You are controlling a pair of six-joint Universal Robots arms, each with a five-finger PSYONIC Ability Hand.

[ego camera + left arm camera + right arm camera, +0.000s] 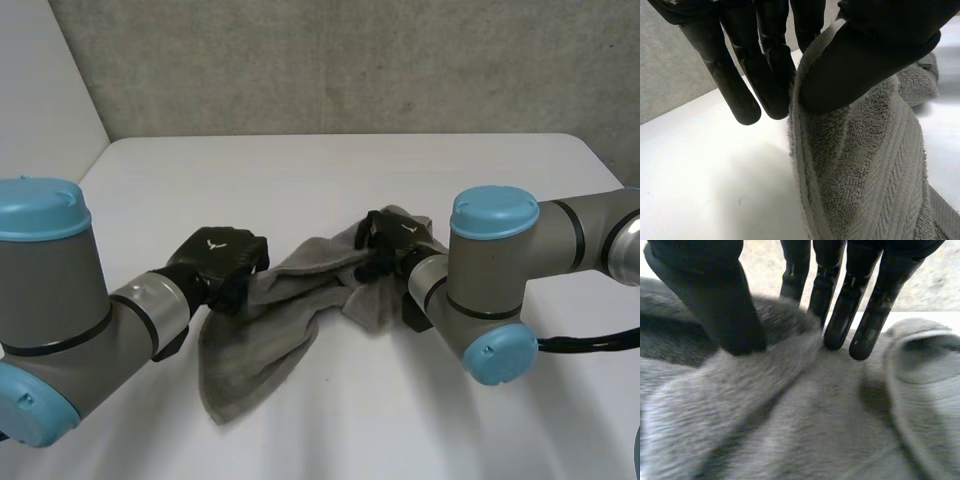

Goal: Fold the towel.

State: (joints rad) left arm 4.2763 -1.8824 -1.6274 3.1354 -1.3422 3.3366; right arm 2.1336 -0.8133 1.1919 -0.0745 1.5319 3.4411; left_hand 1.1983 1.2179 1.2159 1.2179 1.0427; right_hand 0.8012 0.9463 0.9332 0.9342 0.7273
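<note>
White table (pixel 330 170), crumpled grey towel (pixel 262 345), left robot hand (pixel 220 262) and right robot hand (pixel 396 240) clamped on it

No legible words, numbers or brand names in any view. Only markings: 1 small white emblem (pixel 213 241) on the back of the left hand (pixel 228 268), and a second emblem (pixel 407 228) on the back of the right hand (pixel 392 250). Both are too small to read as letters.
</note>
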